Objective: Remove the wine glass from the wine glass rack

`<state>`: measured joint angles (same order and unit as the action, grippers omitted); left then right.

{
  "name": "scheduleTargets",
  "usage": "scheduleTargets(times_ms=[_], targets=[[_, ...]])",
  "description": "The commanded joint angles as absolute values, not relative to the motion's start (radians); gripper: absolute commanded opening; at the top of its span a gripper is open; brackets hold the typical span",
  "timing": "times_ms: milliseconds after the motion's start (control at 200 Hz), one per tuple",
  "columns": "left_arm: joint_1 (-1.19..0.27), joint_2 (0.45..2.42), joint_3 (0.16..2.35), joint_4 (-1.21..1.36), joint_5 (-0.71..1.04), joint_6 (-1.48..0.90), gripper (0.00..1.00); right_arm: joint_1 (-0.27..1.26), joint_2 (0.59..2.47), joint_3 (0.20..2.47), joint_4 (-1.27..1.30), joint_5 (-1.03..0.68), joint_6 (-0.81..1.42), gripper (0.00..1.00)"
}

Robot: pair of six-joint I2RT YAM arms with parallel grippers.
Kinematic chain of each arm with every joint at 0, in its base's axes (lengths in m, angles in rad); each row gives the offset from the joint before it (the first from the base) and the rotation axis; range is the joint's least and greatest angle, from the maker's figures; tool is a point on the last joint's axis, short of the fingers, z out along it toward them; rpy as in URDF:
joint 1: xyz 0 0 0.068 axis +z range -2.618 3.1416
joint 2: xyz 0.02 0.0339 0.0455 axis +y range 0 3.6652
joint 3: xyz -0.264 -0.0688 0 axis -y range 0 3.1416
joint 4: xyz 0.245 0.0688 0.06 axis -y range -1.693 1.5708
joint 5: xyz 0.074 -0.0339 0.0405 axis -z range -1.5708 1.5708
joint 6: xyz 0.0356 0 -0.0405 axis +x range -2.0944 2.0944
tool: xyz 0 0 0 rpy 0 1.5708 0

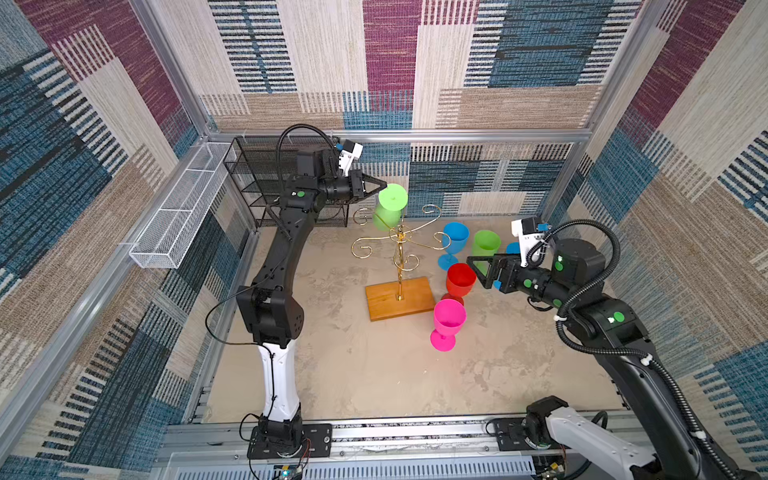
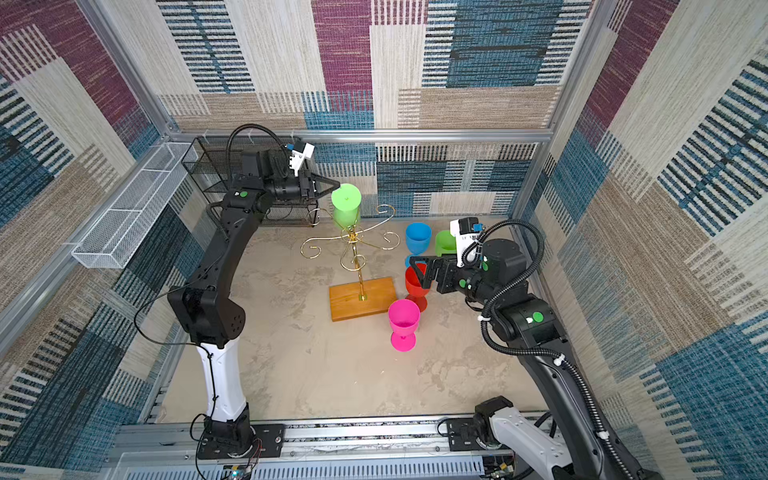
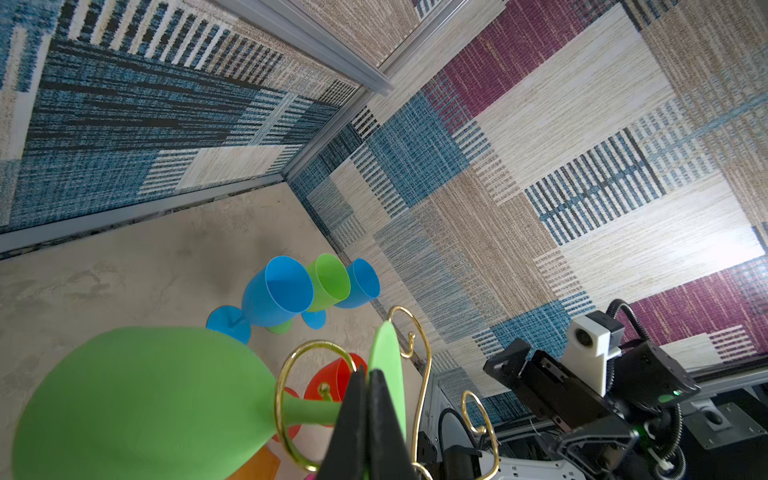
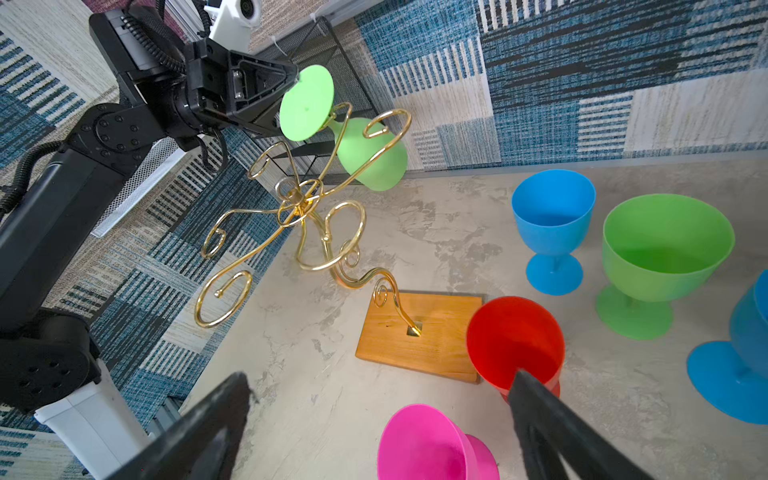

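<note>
The wine glass rack is a gold post with curled arms on a wooden base. A green wine glass hangs from it upside down and tilted. Its stem still passes through a gold scroll loop. My left gripper is shut on the edge of the glass's round foot. My right gripper hangs open and holds nothing, high and right of the rack, over the red and pink glasses.
Right of the rack, several glasses stand upright on the floor: blue, green, red, pink and another blue. A black mesh shelf and a white wire basket line the back left wall.
</note>
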<state>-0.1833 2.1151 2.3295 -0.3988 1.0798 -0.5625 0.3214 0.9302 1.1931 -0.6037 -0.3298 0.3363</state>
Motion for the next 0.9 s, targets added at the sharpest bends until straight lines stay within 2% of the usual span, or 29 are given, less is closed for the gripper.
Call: scheduleTargets(times_ms=[0, 897], targets=[[-0.184, 2.124, 2.346, -0.306, 1.107, -0.623, 0.0, 0.321, 0.927, 1.194, -0.589, -0.324, 0.337, 0.99], [-0.212, 2.141, 2.352, -0.325, 1.126, -0.603, 0.0, 0.322, 0.928, 1.192, -0.588, -0.325, 0.34, 0.99]])
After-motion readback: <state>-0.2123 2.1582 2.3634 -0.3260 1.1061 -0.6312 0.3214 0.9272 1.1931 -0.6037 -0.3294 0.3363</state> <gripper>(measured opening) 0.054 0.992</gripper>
